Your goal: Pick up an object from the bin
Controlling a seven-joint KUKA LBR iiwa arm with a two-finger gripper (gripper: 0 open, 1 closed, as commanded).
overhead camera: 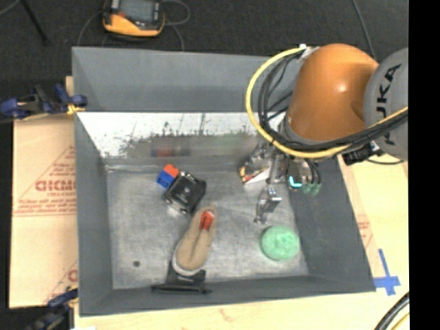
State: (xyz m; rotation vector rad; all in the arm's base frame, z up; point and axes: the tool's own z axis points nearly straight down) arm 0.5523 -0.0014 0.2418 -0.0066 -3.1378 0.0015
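Nearest us, at the bin's (pixel 96 205) 6 o'clock, a flat black piece (pixel 184 284) lies against the near wall. The heel of a tan shoe-shaped thing (pixel 194 245) with a red tip touches it or sits just beside it. At 4 o'clock on the floor lies a green round lump (pixel 279 244), apart from everything else, and we judge it the likeliest pick. The gripper (pixel 264 212) hangs at the floor's 3 o'clock, so the lump is just off its 5 o'clock, near but not under it. We cannot tell how wide the gripper stands, and we see nothing held in it. Further back, at 10 o'clock, a black boxy thing (pixel 184 191) sits with a small blue-and-red block (pixel 166 177) touching its far corner, both well apart from the gripper. To do this step well, we judge the gripper should first slide toward 5 o'clock until it is centred over the lump. It should then drop straight down with a wide opening and close across the lump's middle. The lump looks soft, so a low grip is safer than pinching the top. We also want to watch the 3 o'clock wall, since the lump lies near it and the wrist cables hang on that side.
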